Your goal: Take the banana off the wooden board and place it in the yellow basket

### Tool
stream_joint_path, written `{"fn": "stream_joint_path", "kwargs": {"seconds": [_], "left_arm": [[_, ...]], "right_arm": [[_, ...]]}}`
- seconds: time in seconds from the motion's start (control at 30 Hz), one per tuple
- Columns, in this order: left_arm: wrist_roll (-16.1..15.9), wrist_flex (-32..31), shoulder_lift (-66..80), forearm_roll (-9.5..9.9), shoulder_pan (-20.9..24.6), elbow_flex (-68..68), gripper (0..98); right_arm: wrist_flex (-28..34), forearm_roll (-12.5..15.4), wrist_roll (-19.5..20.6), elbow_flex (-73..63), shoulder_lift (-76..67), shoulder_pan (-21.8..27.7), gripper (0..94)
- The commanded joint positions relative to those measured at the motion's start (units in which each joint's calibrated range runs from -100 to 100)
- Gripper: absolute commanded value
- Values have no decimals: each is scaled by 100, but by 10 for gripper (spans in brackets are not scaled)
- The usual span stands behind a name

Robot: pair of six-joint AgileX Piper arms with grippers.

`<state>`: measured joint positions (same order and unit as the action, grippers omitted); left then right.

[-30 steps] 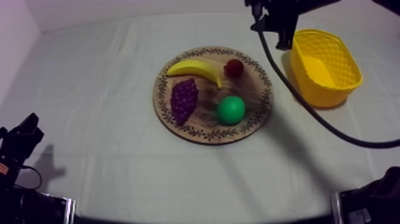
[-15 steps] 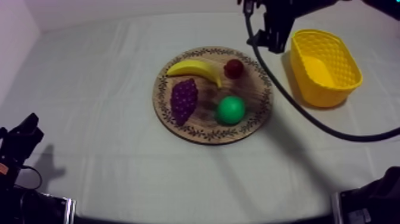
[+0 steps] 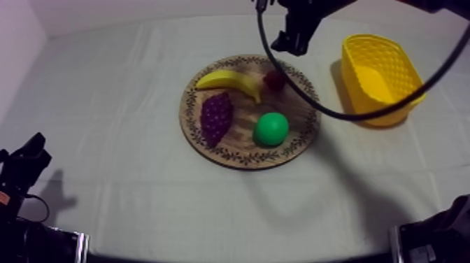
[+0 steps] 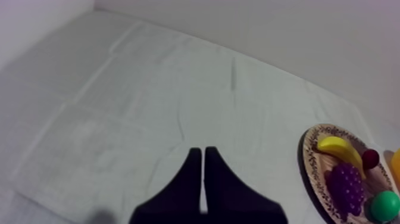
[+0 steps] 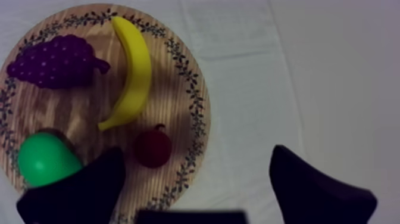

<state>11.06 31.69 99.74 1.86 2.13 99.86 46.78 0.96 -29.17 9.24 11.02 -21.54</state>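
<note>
Right wrist view: right gripper, fingers apart at the board edge, should imo straddle the banana mid-length, crosswise; left gripper sits pinched together.

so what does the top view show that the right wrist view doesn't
Top view: the yellow basket, right of the wooden board. Right wrist view: the right gripper plainly open, over the board's edge by the small red fruit. Shared: the board, banana, grapes, round green fruit and small red fruit.
</note>
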Motion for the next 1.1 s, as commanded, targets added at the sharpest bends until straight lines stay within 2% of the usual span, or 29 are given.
{"fn": "stream_joint_path", "kwargs": {"seconds": [0.0,0.27,0.5,0.7,1.07], "left_arm": [[0,0,1,2,0,3,1],[1,0,1,2,0,3,1],[1,0,1,2,0,3,1],[1,0,1,2,0,3,1],[0,0,1,2,0,3,1]], "right_arm": [[-1,15,13,-174,275,4,763],[-281,49,68,-354,955,-32,753],[-352,291,-82,-626,1330,6,740],[-482,379,-200,-502,1490,27,736],[-628,196,-3,-358,1723,-196,728]]}}
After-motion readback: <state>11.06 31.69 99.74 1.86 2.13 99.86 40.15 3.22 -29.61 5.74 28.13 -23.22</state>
